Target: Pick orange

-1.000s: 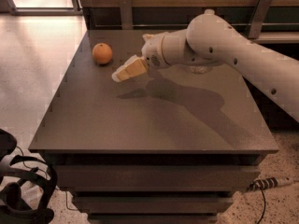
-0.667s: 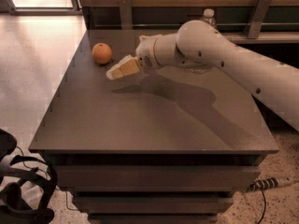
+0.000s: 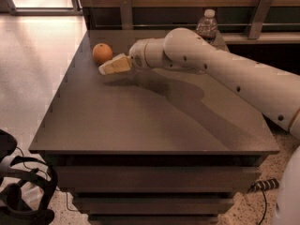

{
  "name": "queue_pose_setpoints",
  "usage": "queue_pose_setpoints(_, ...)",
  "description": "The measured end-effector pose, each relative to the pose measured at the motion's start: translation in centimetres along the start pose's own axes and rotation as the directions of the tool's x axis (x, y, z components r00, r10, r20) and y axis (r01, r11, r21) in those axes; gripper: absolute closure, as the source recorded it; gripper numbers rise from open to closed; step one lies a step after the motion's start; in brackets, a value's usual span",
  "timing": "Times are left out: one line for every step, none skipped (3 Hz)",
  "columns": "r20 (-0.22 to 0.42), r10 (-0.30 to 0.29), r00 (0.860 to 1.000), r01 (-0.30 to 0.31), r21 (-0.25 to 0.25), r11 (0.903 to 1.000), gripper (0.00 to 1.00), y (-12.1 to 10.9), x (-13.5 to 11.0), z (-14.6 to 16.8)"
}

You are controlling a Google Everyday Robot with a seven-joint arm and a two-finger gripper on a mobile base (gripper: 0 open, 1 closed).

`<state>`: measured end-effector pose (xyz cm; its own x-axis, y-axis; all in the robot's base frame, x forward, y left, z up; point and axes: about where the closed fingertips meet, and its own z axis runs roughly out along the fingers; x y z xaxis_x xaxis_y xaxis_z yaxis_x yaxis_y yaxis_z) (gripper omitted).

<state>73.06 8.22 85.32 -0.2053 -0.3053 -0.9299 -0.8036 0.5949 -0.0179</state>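
The orange (image 3: 101, 53) is a small round fruit near the far left corner of the dark table (image 3: 140, 121). My gripper (image 3: 104, 70) reaches in from the right on a white arm (image 3: 220, 69). Its pale fingers (image 3: 115, 65) point left and hover just above the table. The tips are just in front of and below the orange, a little apart from it.
A clear water bottle (image 3: 207, 26) with a white cap stands at the back of the table, partly behind my arm. The table's left edge drops to a tiled floor. Black gear (image 3: 18, 191) lies on the floor at bottom left.
My gripper has moved left and a little toward the orange, closing the gap to it. The orange has not moved.
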Motion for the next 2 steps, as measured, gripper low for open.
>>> queue_pose_setpoints(0.026, 0.052, 0.998, -0.052, 0.024, 0.9983, 0.00, -0.4, 0.2, 1.4)
queue_pose_setpoints(0.073, 0.068, 0.995, -0.071, 0.038, 0.9968, 0.00, 0.1, -0.4, 3.0)
